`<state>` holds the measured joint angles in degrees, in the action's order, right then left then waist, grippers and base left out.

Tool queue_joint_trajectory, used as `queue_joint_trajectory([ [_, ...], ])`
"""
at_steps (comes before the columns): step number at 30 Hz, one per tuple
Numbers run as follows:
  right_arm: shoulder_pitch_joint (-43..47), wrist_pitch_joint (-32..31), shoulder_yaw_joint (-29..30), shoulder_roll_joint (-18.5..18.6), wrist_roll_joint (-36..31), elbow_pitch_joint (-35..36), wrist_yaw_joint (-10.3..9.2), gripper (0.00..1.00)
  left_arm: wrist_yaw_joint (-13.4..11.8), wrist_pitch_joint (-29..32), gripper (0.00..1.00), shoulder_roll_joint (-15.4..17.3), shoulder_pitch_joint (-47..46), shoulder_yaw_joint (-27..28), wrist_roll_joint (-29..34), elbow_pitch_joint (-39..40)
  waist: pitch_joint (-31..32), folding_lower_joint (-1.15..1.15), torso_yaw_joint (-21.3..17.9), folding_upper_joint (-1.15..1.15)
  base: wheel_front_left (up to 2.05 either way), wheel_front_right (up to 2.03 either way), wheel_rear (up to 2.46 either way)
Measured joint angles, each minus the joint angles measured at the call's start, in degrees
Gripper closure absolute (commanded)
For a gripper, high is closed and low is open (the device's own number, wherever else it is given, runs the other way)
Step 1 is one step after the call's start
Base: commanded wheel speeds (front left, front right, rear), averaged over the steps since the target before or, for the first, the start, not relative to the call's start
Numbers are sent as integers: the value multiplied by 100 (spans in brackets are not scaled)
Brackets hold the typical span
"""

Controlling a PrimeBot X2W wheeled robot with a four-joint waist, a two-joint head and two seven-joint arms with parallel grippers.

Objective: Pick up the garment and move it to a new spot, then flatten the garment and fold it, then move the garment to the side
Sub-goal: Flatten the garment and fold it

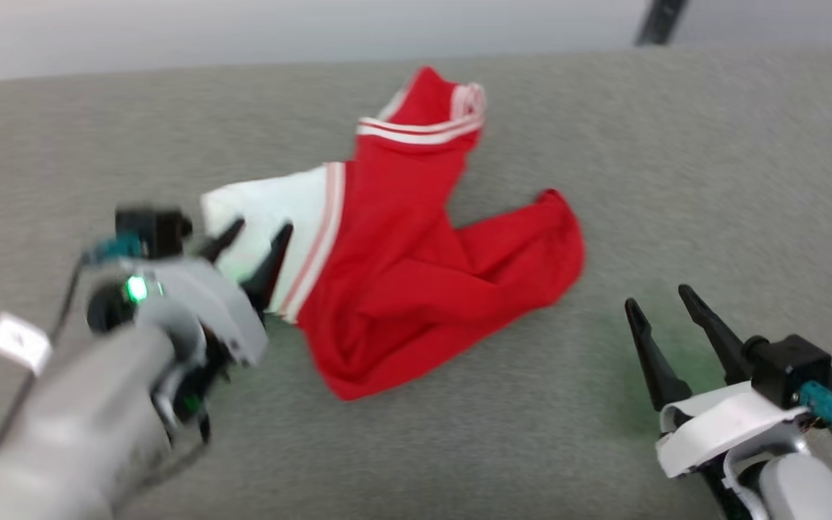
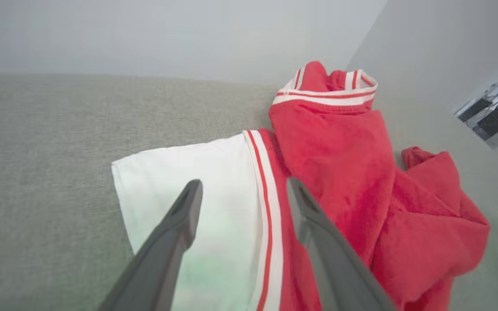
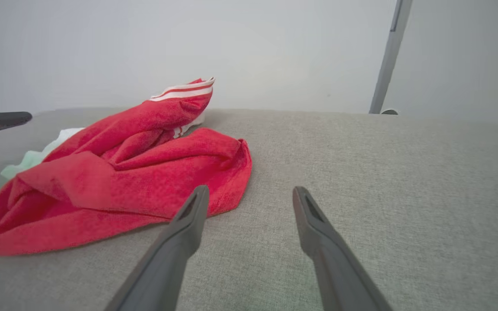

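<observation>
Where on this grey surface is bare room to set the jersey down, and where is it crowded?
Bare: the wide stretch of grey surface right of the garment, beyond the right gripper; also the far-left patch beyond the white sleeve. Crowded: the sleeve itself, where the left gripper hovers open.

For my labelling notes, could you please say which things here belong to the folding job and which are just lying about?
Job: red garment, crumpled; left gripper, open over its white sleeve; right gripper, open beside it.
Not the job: grey pole; grey cloth surface.
</observation>
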<state>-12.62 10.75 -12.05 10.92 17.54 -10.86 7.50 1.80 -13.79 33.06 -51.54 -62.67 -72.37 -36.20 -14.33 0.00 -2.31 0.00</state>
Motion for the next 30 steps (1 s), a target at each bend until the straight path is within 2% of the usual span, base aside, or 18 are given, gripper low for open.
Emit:
queue_joint_trajectory([
  [3, -137, -407, -58, 243, 59, -112, 1, 0, -408, -110, 0, -24, 667, 452, 16, 489, 144, 0, 287, 0, 0, 0, 0],
  [4, -208, -575, -70, 323, 148, -157, 1, 0, -580, -111, 0, -56, 897, 767, 162, 725, 185, 0, 387, 0, 0, 0, 0],
  [8, -577, -1261, -168, 714, 397, -371, 2, 0, -1088, -134, 0, -330, 1986, 1800, 1116, 1767, 325, 0, 820, 0, 0, 0, 0],
  [11, -1017, -1737, -308, 1012, 557, -609, 2, 0, -1268, -134, 0, -613, 2787, 2375, 1751, 2366, 400, 0, 1156, 0, 0, 0, 0],
  [18, -2090, -2611, -594, 1414, 1124, -1616, 2, 0, -1285, -134, 0, -1195, 3826, 3203, 2558, 3039, 477, 0, 1901, 0, 0, 0, 0],
  [23, -3090, -3110, -710, 1434, 1484, -2492, 2, 0, -1158, -135, 0, -1497, 4201, 3462, 2913, 3155, 418, 0, 2339, 0, 0, 0, 0],
  [30, -4353, -3590, -469, 1581, 1211, -3997, 1, 0, -926, -135, 0, -1912, 4286, 3650, 3314, 3183, 122, 0, 2744, 0, 0, 0, 0],
])
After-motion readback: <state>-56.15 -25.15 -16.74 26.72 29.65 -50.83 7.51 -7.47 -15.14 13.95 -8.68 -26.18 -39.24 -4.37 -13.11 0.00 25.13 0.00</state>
